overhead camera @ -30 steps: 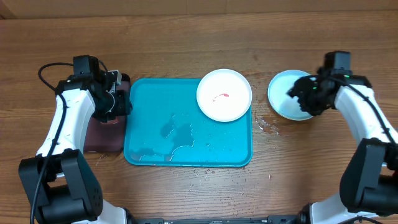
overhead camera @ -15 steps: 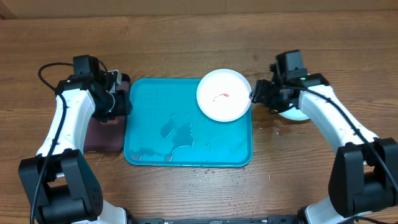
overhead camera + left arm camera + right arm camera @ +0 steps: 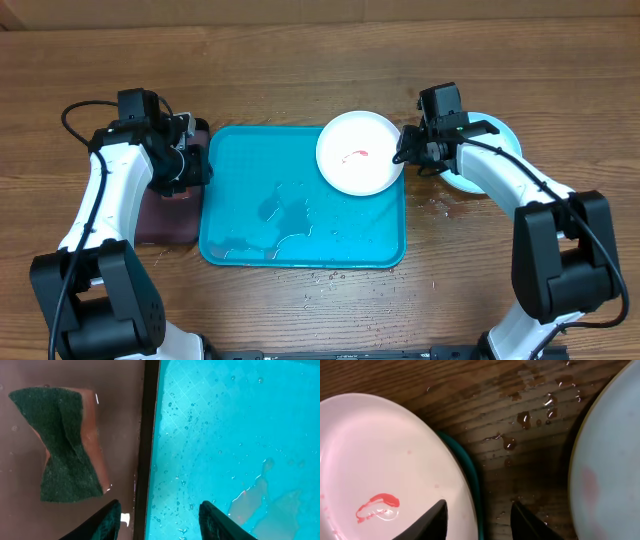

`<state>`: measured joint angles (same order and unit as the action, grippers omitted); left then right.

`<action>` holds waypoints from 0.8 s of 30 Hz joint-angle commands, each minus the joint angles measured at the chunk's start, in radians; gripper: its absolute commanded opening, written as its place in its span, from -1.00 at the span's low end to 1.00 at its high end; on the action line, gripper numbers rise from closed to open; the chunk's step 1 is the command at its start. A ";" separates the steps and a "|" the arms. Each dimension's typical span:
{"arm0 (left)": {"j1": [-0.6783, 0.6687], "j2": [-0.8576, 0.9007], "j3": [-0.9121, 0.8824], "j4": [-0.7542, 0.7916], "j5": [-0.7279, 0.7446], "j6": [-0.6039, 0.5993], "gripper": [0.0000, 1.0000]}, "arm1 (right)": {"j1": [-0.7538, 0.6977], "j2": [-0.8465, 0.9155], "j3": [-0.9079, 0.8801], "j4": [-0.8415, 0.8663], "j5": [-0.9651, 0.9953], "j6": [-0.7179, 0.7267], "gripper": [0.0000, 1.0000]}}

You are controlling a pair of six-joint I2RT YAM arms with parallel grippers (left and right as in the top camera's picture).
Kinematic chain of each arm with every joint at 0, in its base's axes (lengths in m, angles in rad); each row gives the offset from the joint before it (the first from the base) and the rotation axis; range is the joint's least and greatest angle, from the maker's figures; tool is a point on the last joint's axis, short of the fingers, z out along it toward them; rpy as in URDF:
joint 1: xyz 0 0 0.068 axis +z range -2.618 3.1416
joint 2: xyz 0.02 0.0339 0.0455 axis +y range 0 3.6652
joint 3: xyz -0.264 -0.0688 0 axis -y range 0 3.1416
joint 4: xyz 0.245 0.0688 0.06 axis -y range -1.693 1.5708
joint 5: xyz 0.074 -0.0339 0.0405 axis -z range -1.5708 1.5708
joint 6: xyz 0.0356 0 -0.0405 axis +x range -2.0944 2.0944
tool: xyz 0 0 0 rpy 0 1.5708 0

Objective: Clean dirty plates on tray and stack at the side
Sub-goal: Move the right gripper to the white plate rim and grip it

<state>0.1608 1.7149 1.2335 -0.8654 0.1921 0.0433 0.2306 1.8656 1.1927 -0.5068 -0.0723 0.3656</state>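
table [image 3: 300, 60]: brown wood, clear grain, low-sheen finish, a few beaded water drops on it. tray [image 3: 250, 170]: bright turquoise plastic, smooth and glossy, with a faint moulded grid on the floor in the left wrist view; wet film, puddles and droplets over it. white plate [image 3: 360, 152]: smooth plastic, soft gloss, with a red smear that shines wet. light blue plate [image 3: 610, 460]: smooth plastic, duller sheen. small tray [image 3: 120, 410]: smooth pinkish surface, wet sheen, dark rim. sponge [image 3: 62, 445]: coarse green fibrous scouring face over pinkish foam. arm shells [image 3: 97, 200]: smooth white plastic, joints matt black.
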 commanded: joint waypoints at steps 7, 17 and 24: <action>0.002 -0.002 0.012 0.002 0.016 -0.014 0.04 | 0.019 0.023 -0.003 0.010 0.011 -0.003 -0.30; 0.002 -0.002 0.012 0.001 0.016 -0.014 0.04 | 0.033 0.059 0.000 0.024 0.012 -0.004 -0.75; 0.002 -0.002 0.012 0.001 0.016 -0.014 0.04 | 0.033 0.008 0.008 0.019 0.050 -0.004 -0.87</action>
<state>0.1608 1.7149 1.2335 -0.8654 0.1921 0.0429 0.2615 1.9171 1.1923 -0.4900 -0.0502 0.3630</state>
